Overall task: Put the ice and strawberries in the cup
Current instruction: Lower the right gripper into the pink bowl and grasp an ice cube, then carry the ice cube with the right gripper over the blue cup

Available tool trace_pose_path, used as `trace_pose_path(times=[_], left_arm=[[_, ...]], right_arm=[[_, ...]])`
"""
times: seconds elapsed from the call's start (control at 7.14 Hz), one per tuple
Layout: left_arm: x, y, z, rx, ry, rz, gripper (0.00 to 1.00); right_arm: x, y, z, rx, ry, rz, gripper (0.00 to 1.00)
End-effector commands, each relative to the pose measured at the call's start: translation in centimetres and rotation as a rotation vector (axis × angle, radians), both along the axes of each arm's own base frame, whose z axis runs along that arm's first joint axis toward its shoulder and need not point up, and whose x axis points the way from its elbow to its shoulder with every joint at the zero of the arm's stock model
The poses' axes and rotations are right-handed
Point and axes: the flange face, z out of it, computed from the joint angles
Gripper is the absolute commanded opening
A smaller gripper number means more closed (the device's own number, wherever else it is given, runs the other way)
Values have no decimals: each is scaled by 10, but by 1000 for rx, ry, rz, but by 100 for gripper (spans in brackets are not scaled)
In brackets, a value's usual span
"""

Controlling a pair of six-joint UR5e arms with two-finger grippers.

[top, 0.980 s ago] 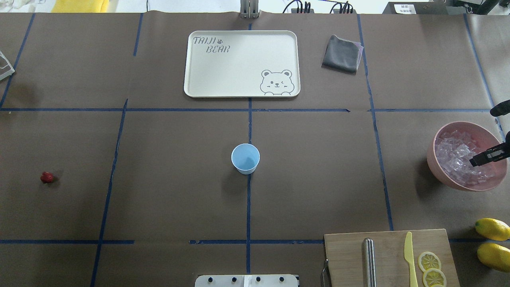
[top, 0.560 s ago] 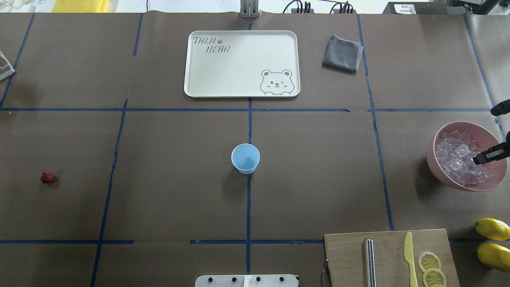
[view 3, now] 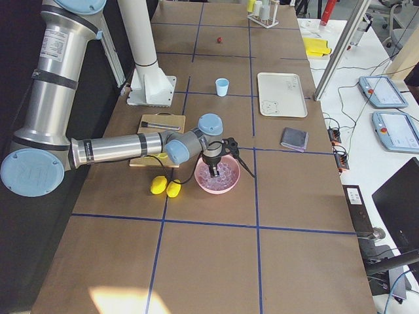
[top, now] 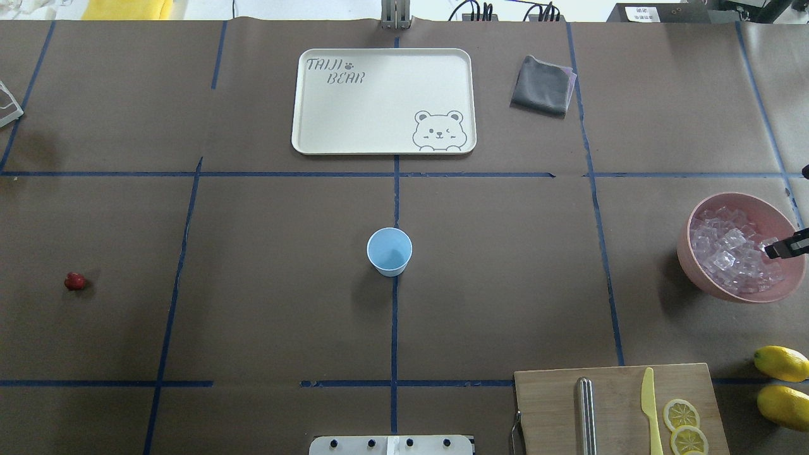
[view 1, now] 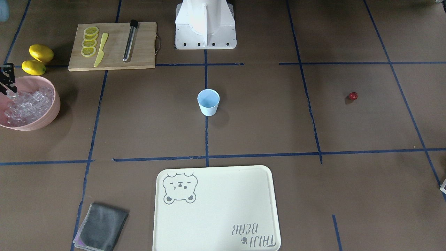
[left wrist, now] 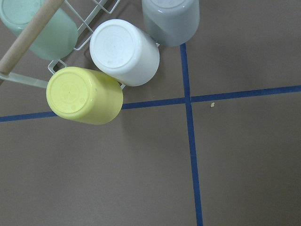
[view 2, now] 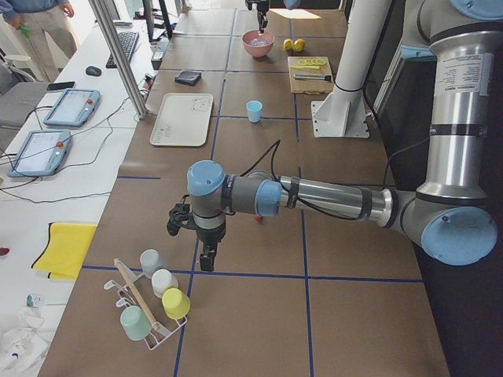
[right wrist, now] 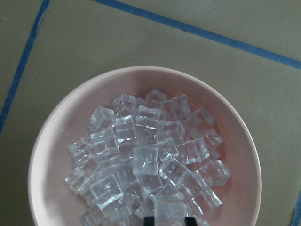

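The light-blue cup [top: 389, 251] stands upright at the table's middle with nothing in it. One dark-red strawberry [top: 74, 281] lies far left on the brown paper. Ice [top: 727, 249] fills the pink bowl [top: 686, 253] at the right edge. My right gripper [top: 784, 246] hangs over the bowl's right side; in the right wrist view its gripper [right wrist: 168, 220] is shut on one ice cube [right wrist: 169, 207] just above the heap. My left gripper [view 2: 206, 255] shows only in the exterior left view, hanging above the table by a cup rack, and I cannot tell its state.
A cream tray [top: 379, 101] and a grey cloth [top: 542, 85] lie at the far side. A cutting board [top: 613, 392] with a yellow knife, lemon slices and a metal rod sits near right, with two lemons [top: 780, 363] beside it. A rack of cups [left wrist: 124, 52] lies under the left wrist.
My right gripper has drawn back to the right over the bowl, so less of it shows in the overhead view. The cup and strawberry have not moved.
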Motion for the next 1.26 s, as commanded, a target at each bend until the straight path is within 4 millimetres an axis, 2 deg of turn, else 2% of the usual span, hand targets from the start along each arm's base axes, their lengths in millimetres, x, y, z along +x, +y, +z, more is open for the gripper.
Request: trace_pose_path(times=[0.0,0.14,0.28,0.42,0.56,0.7,0.84,0.98,1.12], left_arm=[[0,0,-1,1,1,0,100],[0,0,-3,6,3,0,100],[0,-1,-8,15,3,0,100],[0,-3,-12,25,2,1,100],[0,-2,-14,27,4,0,100],[0,-4,-16,32,4,0,100],[0,-4,-16,32,4,0,100],[0,-4,-16,33,4,2,100],[0,-4,-17,32,4,0,100]], right_arm=[[10,-15,-40,64,-41,44,4],[0,-34,-62,68,-49,45,0],[-21,-61,-99,37,-65,65,0],[-64,-78,-147,-17,-113,96,0],[-123,-78,-195,-50,-155,73,0],[-167,-76,-244,-88,-181,67,0],[-215,-67,-306,-140,-171,90,2],[-267,-44,-358,-138,-140,123,2],[-311,-17,-386,-147,-139,145,1]])
